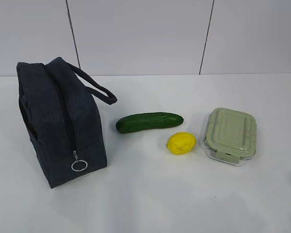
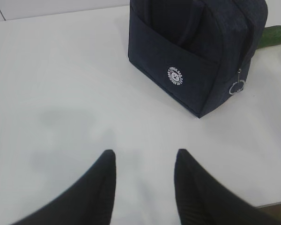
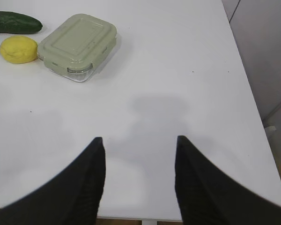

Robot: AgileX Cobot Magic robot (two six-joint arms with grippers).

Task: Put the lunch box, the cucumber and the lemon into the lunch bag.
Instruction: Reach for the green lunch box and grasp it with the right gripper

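Navy fabric marks the landmark: the lunch bag (image 1: 60,121) stands upright on the white table (image 1: 184,194), its zipper running down the end panel to a silver ring pull (image 1: 79,165); the zip looks closed, though the top of the bag is hard to read from here. Just beside the bag, on the side away from its badge pocket, lies the cucumber (image 1: 149,122); past that, nearer the camera, sits the lemon (image 1: 181,143), and farthest from the bag rests the lunch box (image 1: 229,135), lid clipped on. Nothing is inside the bag yet.

Both arms hang back above bare table. The left gripper (image 2: 145,161) has its jaws parted and empty, facing the bag; the right gripper (image 3: 139,145) is likewise spread and empty, with the lunch box ahead.

Opening the bag seems the first step. Doing it well likely means steadying the bag body with one gripper while the other hooks the ring pull, so the soft fabric does not slide or tip toward the cucumber.
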